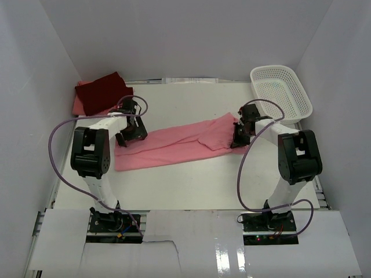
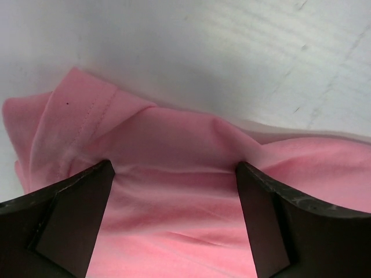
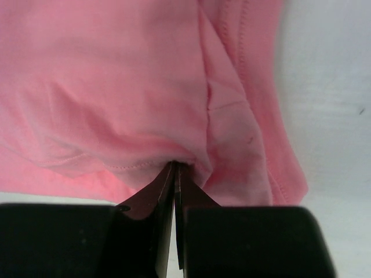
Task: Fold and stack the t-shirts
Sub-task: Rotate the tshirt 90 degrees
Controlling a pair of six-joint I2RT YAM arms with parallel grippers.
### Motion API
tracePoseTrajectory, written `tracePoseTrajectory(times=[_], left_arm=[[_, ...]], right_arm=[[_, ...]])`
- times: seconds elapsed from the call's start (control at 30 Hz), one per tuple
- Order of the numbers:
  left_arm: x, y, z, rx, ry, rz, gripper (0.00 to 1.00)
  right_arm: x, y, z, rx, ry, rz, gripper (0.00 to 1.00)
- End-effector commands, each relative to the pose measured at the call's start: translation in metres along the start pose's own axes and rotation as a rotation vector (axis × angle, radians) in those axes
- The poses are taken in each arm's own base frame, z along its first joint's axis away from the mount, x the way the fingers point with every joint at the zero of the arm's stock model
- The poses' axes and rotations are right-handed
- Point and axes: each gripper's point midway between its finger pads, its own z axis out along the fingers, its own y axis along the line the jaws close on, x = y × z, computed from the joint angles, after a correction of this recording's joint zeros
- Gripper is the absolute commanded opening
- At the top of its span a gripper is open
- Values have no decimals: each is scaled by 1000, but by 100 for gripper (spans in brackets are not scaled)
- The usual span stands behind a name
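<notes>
1. The salmon pink cloth t-shirt is laid on the white counter as a long band. Its long axis runs from near left to far right between the two arms.
2. Its right end is pinched in the right end effector, whose jaws are closed on a fold of cloth.
3. The left end effector is spread wide over the band's left end, with nothing gripped. This end is judged the next to be taken.
4. The dark maroon t-shirt is stacked on a light pink t-shirt in the far left corner, and the lower one is mostly covered.
5. Whether the left fingertips touch the cloth cannot be told.
</notes>
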Motion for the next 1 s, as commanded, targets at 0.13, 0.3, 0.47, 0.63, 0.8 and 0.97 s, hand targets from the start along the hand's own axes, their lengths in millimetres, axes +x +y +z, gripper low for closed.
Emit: tracePoseTrajectory(times=[0.13,0.3,0.47,0.63,0.8,0.97], left_arm=[[81,7,-17,81,172,-193,98],[126,-10,-49,221,177,-300,98],[115,-15,-81,317,39,-412,98],[113,-32,-108,462,-39,-426,98],[151,-41,-105,500,14,-391,98],[195,-40,-78,404,106,-324,98]], right_arm=[[-68,-16,31,85,-20,-53,8],[-122,1,58,42,-41,-63,8],[-147,10,80,6,-53,-68,8],[-179,20,91,-36,-90,-84,8],[-197,23,112,-87,-88,-81,8],[-218,27,115,-121,-130,-75,9]])
